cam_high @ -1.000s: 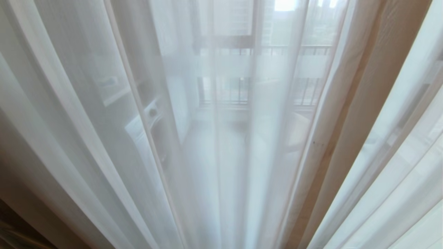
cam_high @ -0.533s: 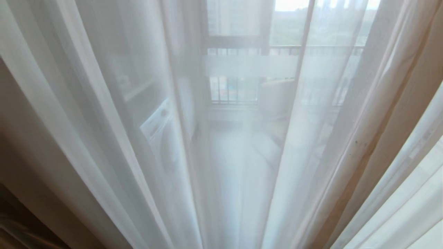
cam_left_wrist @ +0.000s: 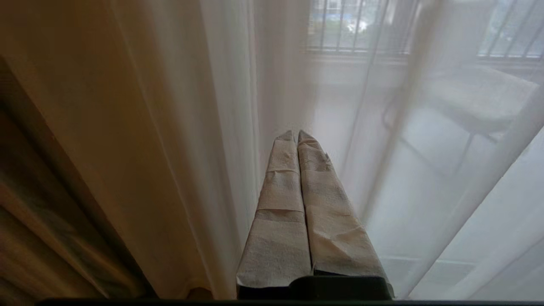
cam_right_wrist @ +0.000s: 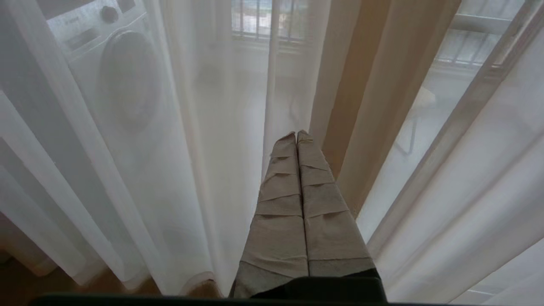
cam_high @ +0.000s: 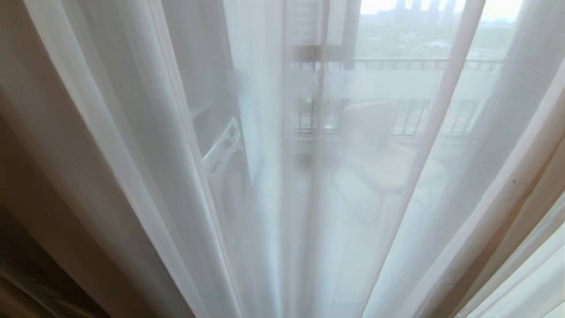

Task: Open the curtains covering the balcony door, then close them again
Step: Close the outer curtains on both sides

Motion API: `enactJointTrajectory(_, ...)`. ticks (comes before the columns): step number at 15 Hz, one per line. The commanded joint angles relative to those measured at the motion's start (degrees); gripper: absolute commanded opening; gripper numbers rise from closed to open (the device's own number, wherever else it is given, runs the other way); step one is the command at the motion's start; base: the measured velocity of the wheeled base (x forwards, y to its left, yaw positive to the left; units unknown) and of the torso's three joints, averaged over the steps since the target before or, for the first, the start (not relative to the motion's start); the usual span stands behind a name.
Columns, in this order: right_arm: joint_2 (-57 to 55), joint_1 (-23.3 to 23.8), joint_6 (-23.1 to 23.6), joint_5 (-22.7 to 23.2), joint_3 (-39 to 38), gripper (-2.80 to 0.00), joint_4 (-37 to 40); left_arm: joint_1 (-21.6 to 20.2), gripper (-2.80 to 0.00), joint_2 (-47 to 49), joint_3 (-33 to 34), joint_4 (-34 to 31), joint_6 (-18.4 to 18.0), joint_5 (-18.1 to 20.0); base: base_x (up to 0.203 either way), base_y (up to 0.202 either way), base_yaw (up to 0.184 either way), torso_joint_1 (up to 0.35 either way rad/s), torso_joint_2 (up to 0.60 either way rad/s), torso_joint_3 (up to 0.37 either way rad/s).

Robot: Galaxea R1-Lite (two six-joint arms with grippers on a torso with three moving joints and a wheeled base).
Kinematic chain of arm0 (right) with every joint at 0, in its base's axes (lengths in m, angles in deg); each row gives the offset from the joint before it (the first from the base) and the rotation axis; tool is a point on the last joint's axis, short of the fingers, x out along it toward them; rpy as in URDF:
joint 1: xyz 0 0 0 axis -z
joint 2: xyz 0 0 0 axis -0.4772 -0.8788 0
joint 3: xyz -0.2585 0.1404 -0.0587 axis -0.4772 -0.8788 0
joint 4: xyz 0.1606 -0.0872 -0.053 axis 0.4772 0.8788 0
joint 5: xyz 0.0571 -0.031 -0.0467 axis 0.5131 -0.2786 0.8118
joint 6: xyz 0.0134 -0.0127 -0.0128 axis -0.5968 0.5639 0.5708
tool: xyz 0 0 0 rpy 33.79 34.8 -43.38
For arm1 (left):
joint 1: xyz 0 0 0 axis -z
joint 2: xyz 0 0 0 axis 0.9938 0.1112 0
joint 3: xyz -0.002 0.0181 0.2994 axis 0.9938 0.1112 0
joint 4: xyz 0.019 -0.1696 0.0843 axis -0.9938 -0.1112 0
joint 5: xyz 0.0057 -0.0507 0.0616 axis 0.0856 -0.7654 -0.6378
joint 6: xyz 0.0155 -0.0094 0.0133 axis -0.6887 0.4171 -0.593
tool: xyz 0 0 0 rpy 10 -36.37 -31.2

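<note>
Before sheer curtains (cam_high: 247, 176): left gripper (cam_left_wrist: 296, 135) and right gripper (cam_right_wrist: 296, 135) fingers pressed together, gripping nothing.

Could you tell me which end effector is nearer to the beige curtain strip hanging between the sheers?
Right. The right end effector, shut, points just beside the beige curtain strip; the left end effector, shut, faces only sheer.

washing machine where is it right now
The washing machine stands behind the sheer curtain, left of centre in the head view, left of the chair on the balcony.
</note>
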Motion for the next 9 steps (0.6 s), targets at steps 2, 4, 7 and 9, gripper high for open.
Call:
enactJointTrajectory(2,0.0,0.0,0.0,0.0,0.0,-2.8,0.0,0.0,-2.8,0.0,0.0,0.0,0.0,0.0,0.0,0.191,0.0,0.005,0.0,-0.003)
enactJointTrajectory(4,0.0,0.0,0.0,0.0,0.0,-2.8,0.0,0.0,-2.8,0.0,0.0,0.0,-0.1,0.0,0.0,0.189,-0.005,-0.001,0.01,0.001)
enactJointTrajectory(7,0.0,0.0,0.0,0.0,0.0,-2.8,0.0,0.0,-2.8,0.0,0.0,0.0,-0.1,0.0,0.0,0.189,0.001,0.002,0.0,0.002)
enactJointTrajectory(9,0.0,0.0,0.0,0.0,0.0,-2.8,0.0,0.0,-2.8,0.0,0.0,0.0,-0.1,0.0,0.0,0.191,0.001,0.004,0.0,0.002)
